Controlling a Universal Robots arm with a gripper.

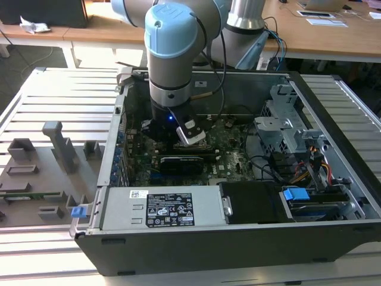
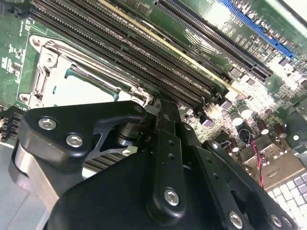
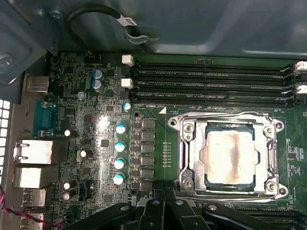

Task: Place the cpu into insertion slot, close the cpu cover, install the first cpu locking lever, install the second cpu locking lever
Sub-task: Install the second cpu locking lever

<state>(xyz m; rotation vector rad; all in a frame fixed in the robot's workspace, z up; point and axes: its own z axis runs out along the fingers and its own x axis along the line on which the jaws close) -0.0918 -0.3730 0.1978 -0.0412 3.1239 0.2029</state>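
Gripper (image 2: 163,108): fingers drawn together, nothing between them, poised low inside the computer case (image 1: 333,119) just above the motherboard (image 3: 96,143). In the first wrist view we see the cpu (image 3: 229,157) seated in the socket and the cpu cover (image 3: 188,158) lying flat around it. We judge the locking-lever step in hand; it calls for a fine hook-and-press at the socket edge.
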